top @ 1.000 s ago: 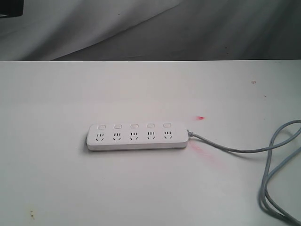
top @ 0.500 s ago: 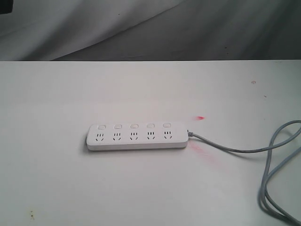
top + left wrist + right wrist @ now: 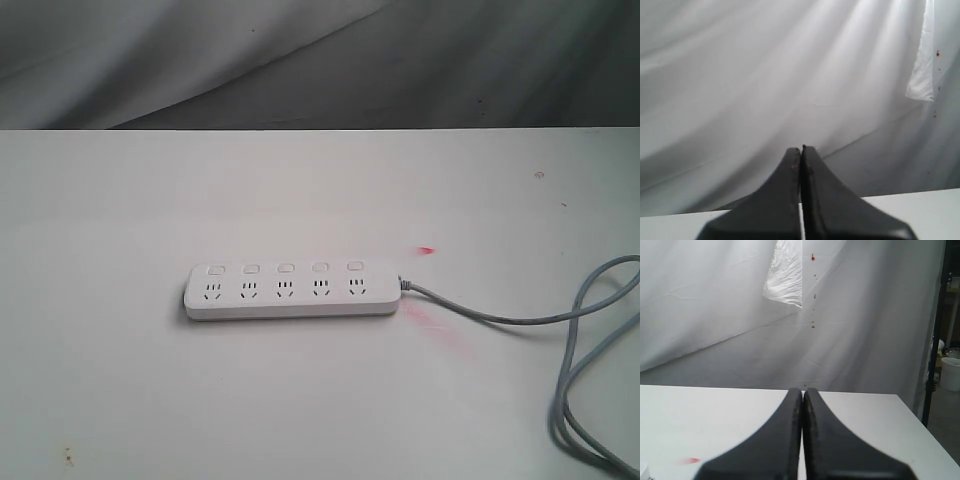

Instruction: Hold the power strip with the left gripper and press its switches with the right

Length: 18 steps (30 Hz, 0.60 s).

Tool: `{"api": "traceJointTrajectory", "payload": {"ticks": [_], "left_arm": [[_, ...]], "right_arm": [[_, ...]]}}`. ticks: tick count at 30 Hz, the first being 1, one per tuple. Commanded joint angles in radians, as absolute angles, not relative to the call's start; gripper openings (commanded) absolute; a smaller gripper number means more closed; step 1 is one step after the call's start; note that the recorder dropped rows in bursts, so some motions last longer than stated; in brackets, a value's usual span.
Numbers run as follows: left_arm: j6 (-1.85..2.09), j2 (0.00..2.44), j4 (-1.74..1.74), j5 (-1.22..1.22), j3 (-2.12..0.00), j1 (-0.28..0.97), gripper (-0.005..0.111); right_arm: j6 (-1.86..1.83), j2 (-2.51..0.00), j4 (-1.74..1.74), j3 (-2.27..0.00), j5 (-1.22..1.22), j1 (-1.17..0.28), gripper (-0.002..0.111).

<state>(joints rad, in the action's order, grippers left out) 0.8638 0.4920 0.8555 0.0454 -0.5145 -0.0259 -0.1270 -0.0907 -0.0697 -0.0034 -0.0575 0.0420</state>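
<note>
1. The long flat white plastic power strip (image 3: pixel 292 290) is laid flat near the middle of the white tabletop (image 3: pixel 300 180), parallel to its far edge.
2. Its grey cable (image 3: pixel 500 320) is led toward the right edge.
3. The black left pincer (image 3: pixel 801 149) is pressed together, empty.
4. The black right pincer (image 3: pixel 802 390) is also pressed together, empty.

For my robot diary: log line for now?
power strip: flat on table, untouched | left claw: shut, empty | right claw: shut, empty

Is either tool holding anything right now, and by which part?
Nothing is held: left tool and right tool are shut empty; the power strip lies untouched.
</note>
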Motion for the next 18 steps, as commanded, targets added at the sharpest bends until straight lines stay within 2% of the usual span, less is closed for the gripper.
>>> {"api": "traceJointTrajectory", "payload": {"ticks": [1,7,14,18], "left_arm": [[0.842,0.32,0.867,-0.033,-0.385,-0.019,0.001],[0.772,0.211,0.835,-0.046,-0.313,-0.019,0.001],[0.075,0.21,0.256,-0.049,-0.167,-0.019,0.0],[-0.023,0.21,0.223,-0.049,-0.091,-0.019,0.0]], "right_arm": [[-0.126,-0.087,-0.071,0.0,-0.057,0.05,0.0],[-0.126,-0.087,-0.071,0.0,-0.057,0.05,0.0],[-0.126,-0.087,-0.071,0.0,-0.057,0.05,0.0],[-0.126,-0.087,-0.071,0.0,-0.057,0.05,0.0]]}}
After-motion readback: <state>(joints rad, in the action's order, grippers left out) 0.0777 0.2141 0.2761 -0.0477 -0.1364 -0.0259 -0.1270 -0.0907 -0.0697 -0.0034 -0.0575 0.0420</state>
